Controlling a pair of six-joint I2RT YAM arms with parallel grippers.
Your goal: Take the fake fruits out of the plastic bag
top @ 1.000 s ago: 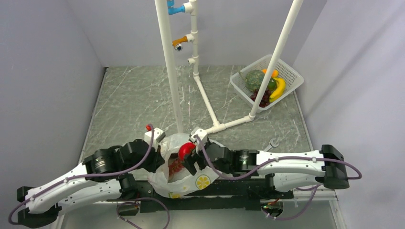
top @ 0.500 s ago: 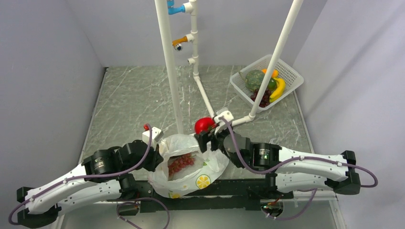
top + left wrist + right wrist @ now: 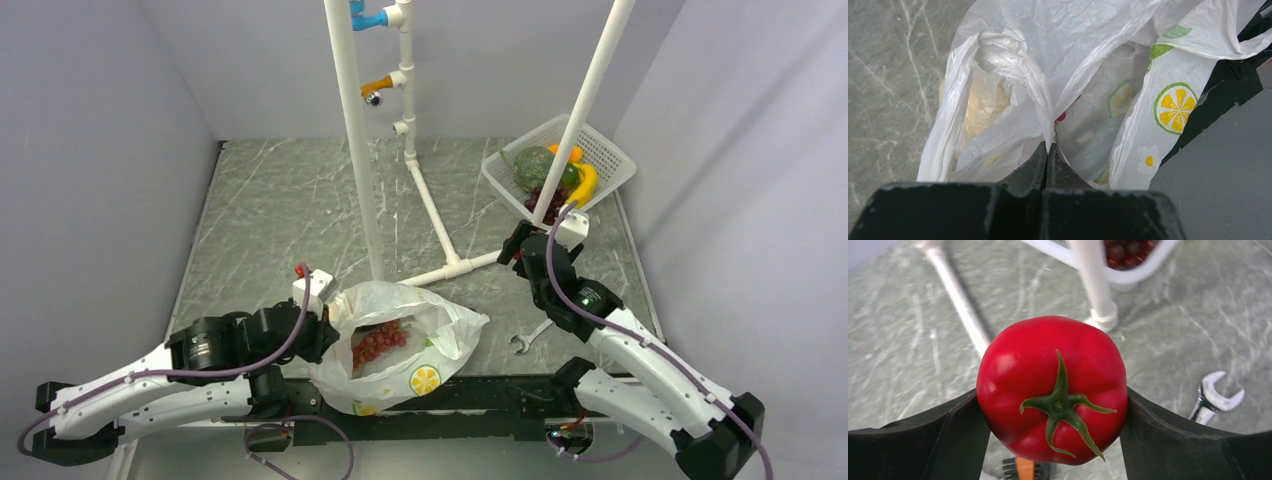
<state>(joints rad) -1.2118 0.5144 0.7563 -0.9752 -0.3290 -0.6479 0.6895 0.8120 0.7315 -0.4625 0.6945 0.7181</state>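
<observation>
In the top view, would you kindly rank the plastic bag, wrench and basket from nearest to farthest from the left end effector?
1. plastic bag, pinched by the left end effector
2. wrench, right of the bag
3. basket, far right corner

Plastic bag (image 3: 445, 325) open, red grapes (image 3: 378, 342) inside.

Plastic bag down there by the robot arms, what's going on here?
The left gripper has its jaws shut on the edge of the plastic bag, holding its mouth open. The right gripper holds a red fake fruit between its jaws above the table, close to the white basket at the far right. A light red grape bunch lies inside the bag, not yet taken out.
</observation>
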